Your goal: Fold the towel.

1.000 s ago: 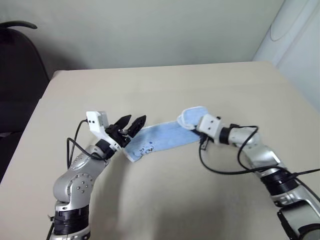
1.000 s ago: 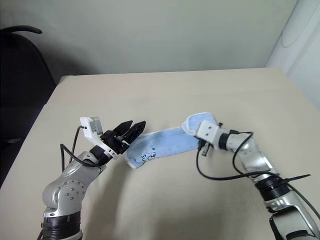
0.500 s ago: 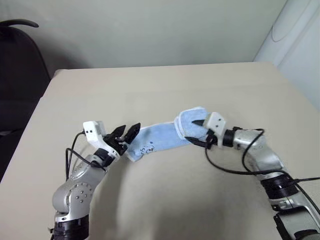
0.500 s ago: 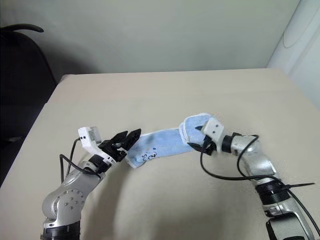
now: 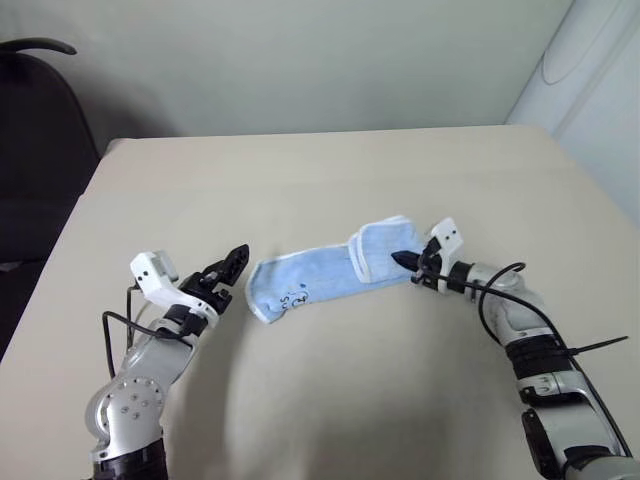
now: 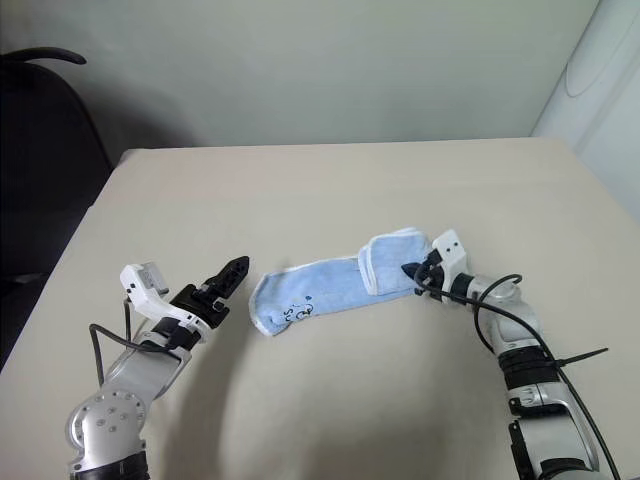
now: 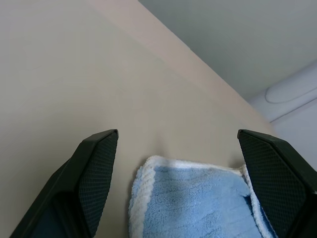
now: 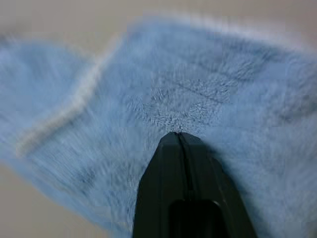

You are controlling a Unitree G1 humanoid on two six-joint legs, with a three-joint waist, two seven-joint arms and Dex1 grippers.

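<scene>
The light-blue towel (image 5: 318, 277) lies on the beige table (image 5: 300, 180) as a long strip. Its right end is folded back over itself (image 5: 380, 248), and a small dark mark (image 5: 292, 298) shows near its left end. My left gripper (image 5: 234, 272) is open and hangs just left of the towel's left end without touching it. In the left wrist view its two fingers (image 7: 96, 168) frame the towel's white-trimmed end (image 7: 193, 198). My right gripper (image 5: 402, 259) is shut, its tip resting against the folded right end; the right wrist view shows the closed fingertips (image 8: 179, 136) against the terry (image 8: 198, 89).
A black chair (image 5: 35, 150) stands beyond the table's left edge. A white curved object (image 5: 590, 70) rises past the far right corner. Bare tabletop lies behind and in front of the towel. Black cables loop from both wrists.
The right gripper has let the towel's right end down as a folded flap and shut, now only touching it. The left gripper has drawn back leftward, away from the towel's left end.
</scene>
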